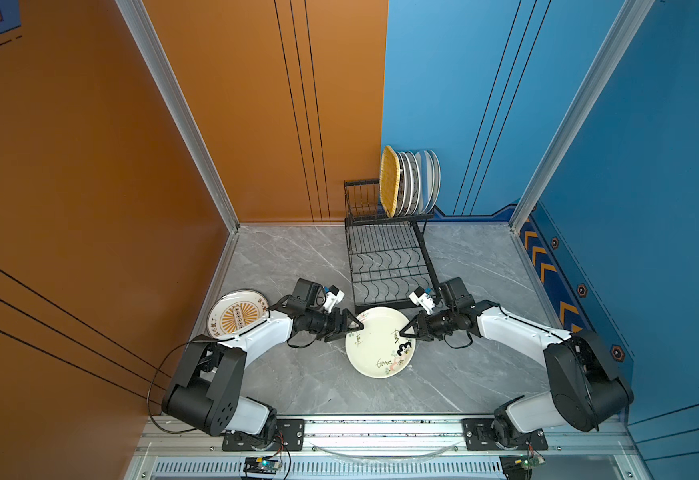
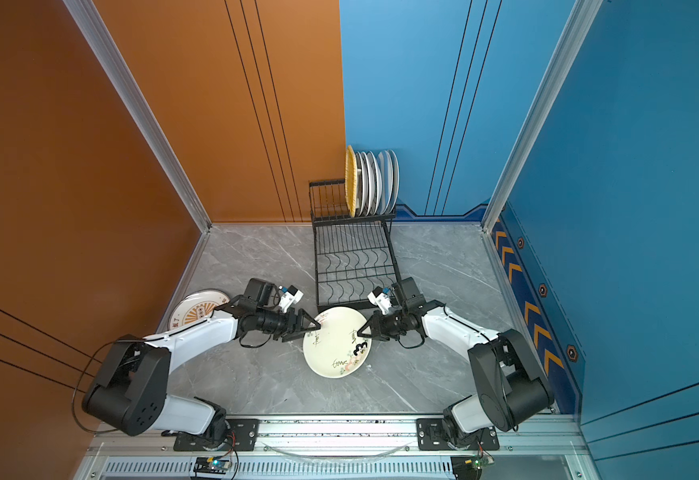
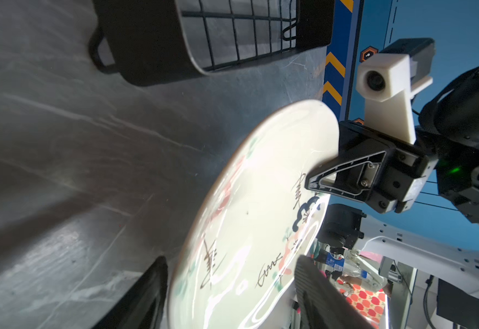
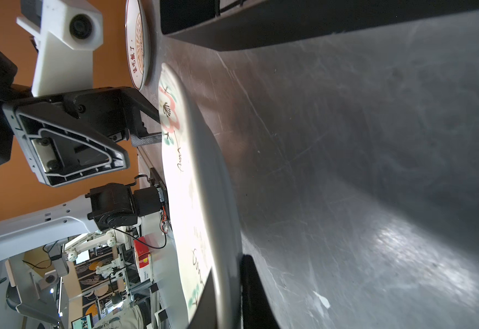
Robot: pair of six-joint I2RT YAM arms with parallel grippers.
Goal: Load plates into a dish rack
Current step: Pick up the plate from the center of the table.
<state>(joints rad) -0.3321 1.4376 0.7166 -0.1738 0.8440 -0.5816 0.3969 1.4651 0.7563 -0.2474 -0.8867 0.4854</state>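
A cream plate [image 1: 379, 345] [image 2: 335, 345] with flower prints and handwriting sits between my two grippers, just in front of the dish rack [image 1: 385, 257] [image 2: 352, 257]. My right gripper [image 1: 399, 332] [image 4: 228, 267] is shut on the plate's right rim [image 4: 181, 176]. My left gripper [image 1: 358, 328] [image 3: 231, 263] is open, its fingers straddling the left rim [image 3: 261, 228] with a gap on each side. A yellow woven tray [image 1: 389, 180] and several round plates [image 1: 416, 183] stand upright in the rack's raised rear tier. The lower wavy tier holds nothing.
A white plate with an orange sunburst print [image 1: 237, 316] [image 4: 138, 42] lies on the grey marble top at the far left, partly hidden by my left arm. Orange and blue walls close in the sides and back. An aluminium rail [image 1: 381, 428] runs along the front.
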